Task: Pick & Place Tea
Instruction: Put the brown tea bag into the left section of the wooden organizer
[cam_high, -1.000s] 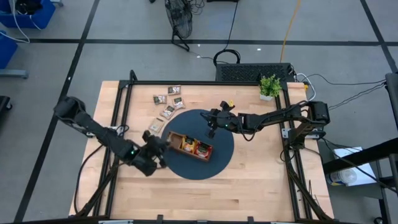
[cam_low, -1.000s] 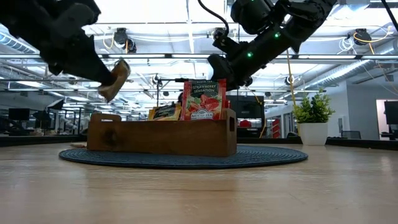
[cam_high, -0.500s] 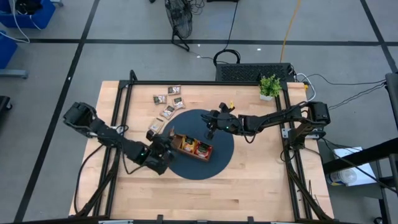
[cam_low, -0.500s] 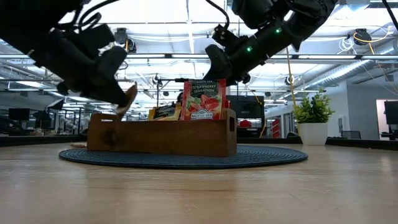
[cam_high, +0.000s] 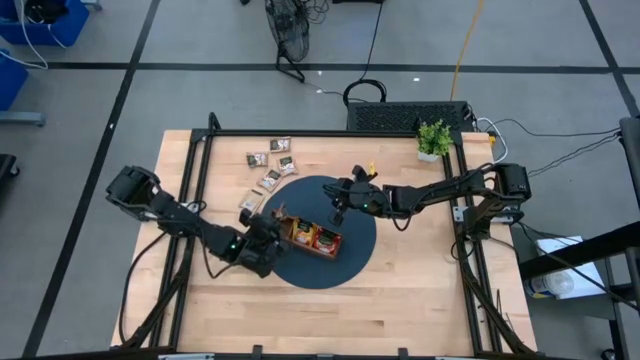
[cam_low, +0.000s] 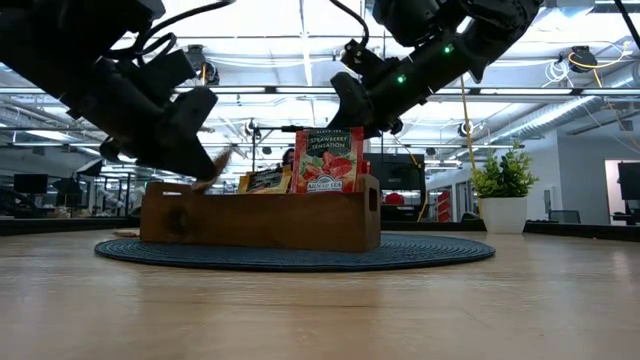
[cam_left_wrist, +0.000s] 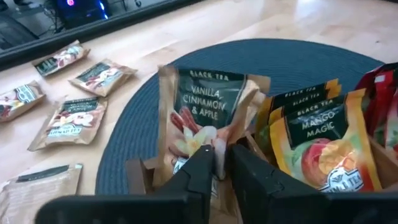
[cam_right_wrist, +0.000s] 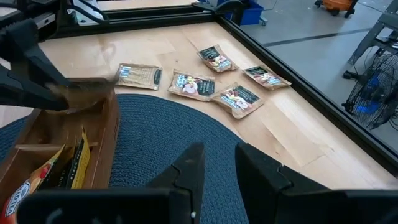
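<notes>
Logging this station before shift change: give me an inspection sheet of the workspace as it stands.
Surface: wooden table, round dark mat.
Job's things: wooden tray on mat with orange and red sachets; vanilla sachet entering its end compartment; five loose sachets on table.
Clutter: potted plant.
Grippers: left gripper pinching vanilla sachet; right gripper empty above mat.
Cables: cables off table's right edge.
Surroundings: floor fan.

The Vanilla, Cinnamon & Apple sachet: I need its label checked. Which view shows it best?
The left wrist view: the sachet faces the camera, label readable. The low view shows only its edge; the high view hides it.
</notes>
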